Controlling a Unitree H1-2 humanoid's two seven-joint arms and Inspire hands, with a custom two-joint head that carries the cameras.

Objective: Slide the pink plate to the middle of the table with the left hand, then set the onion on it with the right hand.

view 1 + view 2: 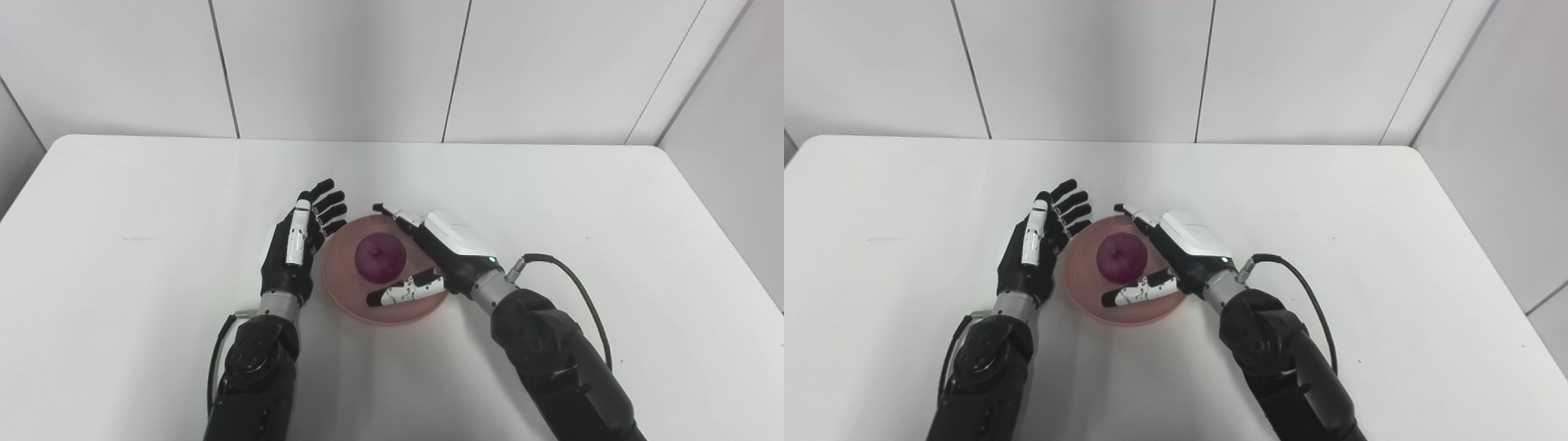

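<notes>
Nearest us, 2 arms reach in over the white table [122, 257]. We count 1 onion [380, 257], resting on 1 pink plate [343, 288] near the table's middle. The right hand [429, 257] is spread around it, apparently not gripping; the left hand [300, 242] is open beside the plate.

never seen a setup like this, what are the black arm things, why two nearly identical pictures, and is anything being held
The black arms belong to a humanoid robot, and each ends in a mechanical hand with fingers and a thumb. The two pictures come from two cameras side by side on its head, so they show one scene from slightly different spots.

On the white table sits a pink plate with a purple onion on it. The left hand is open beside the plate's left edge, holding nothing. The right hand is open around the onion, fingers behind it and thumb in front; its fingers look apart from the onion, so nothing seems to be held.
</notes>
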